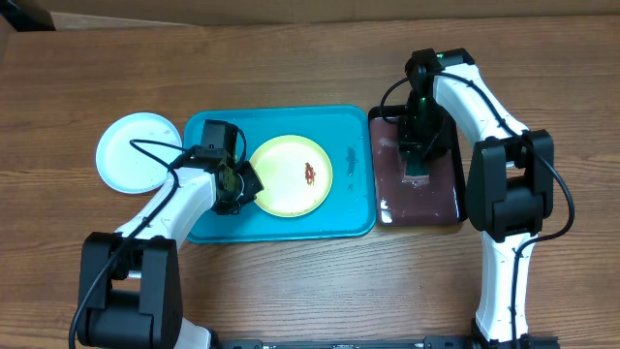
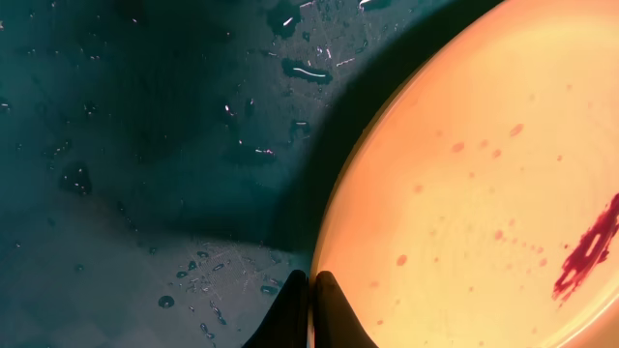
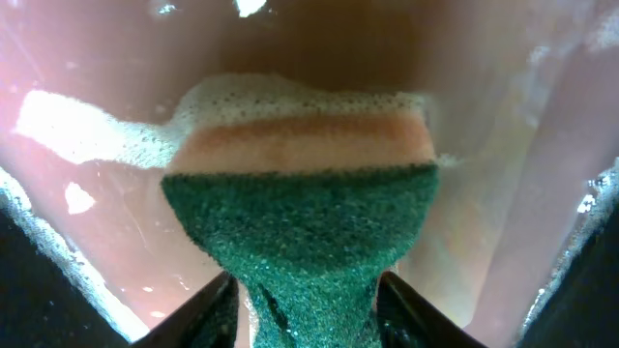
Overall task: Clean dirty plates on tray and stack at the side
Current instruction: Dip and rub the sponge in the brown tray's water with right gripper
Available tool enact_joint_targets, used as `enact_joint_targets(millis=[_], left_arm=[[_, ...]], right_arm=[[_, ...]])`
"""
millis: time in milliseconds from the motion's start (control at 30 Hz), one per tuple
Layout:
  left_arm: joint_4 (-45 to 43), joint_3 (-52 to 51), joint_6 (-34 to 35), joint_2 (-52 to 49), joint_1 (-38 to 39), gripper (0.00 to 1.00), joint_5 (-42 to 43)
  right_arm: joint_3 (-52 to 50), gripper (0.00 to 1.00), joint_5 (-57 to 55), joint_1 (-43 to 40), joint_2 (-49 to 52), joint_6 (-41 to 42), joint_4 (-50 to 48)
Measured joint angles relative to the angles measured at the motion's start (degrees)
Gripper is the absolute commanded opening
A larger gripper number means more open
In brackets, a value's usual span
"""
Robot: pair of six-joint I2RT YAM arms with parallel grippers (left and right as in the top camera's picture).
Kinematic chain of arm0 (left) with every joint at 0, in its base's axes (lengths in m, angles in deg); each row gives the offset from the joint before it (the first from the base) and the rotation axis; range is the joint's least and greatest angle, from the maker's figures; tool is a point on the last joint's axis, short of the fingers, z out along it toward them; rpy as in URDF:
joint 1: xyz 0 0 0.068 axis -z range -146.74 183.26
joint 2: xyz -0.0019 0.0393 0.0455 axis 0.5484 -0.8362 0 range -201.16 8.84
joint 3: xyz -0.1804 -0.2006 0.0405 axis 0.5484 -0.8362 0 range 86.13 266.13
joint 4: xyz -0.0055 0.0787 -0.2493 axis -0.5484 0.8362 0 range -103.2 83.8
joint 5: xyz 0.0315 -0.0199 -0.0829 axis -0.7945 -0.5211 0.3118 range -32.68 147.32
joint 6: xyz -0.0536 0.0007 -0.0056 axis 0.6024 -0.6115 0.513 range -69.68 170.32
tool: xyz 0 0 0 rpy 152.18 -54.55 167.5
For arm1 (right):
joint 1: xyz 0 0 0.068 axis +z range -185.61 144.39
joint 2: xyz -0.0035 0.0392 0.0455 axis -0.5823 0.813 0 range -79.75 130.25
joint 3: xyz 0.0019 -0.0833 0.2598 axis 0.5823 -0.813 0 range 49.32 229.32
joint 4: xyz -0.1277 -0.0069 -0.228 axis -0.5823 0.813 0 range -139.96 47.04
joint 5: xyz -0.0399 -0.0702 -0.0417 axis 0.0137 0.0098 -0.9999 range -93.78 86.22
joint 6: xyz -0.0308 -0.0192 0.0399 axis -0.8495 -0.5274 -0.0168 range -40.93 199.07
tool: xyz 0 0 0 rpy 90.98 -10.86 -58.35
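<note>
Sponge [image 3: 300,222]: pinched in right gripper [image 3: 305,309], soaking in black tray [image 1: 441,204].
Yellow-green plate [image 1: 281,179]: smeared, on tray [image 1: 291,231], rim clenched by left gripper [image 2: 311,307].
Done: white plate [image 1: 136,152] aside.

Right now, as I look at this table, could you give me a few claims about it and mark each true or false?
1. The yellow-green plate lies on the turquoise tray. True.
2. The left gripper pinches that plate's rim. True.
3. That plate is clean. False: a red smear sits on it.
4. The right gripper is empty. False: it squeezes a green sponge.
5. No plate lies off the tray. False: a pale plate rests on the table, left of it.
</note>
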Motion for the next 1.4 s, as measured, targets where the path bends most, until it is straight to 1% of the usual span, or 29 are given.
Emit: enact_joint_targets(millis=[167,267,333,1167,1200,1233,1267,1400], left_arm=[[-0.04,0.00,0.00,0.00,0.00,0.05,0.00],[-0.24,0.00,0.00,0.00,0.00,0.04,0.00],[-0.28,0.00,0.00,0.00,0.00,0.05,0.00],[-0.31,0.00,0.00,0.02,0.00,0.06,0.00],[-0.31,0.00,0.00,0.00,0.00,0.05,0.00],[-0.31,0.00,0.00,0.00,0.00,0.05,0.00],[-0.31,0.00,0.00,0.00,0.00,0.05,0.00],[-0.31,0.00,0.00,0.00,0.00,0.05,0.00]], right_arm=[[-0.02,0.40,0.00,0.02,0.00,0.02,0.02],[0.00,0.44,0.02,0.04,0.00,-0.02,0.04],[-0.02,0.45,0.20,0.02,0.00,-0.04,0.07],[-2.14,0.43,0.42,0.04,0.00,0.00,-1.42],[-2.01,0.39,0.42,0.04,0.00,0.00,-0.94],[-1.90,0.24,0.42,0.02,0.00,-0.02,-0.59],[-1.62,0.04,0.42,0.04,0.00,-0.33,-0.09],[-0.11,0.04,0.59,0.04,0.00,-0.04,1.60]])
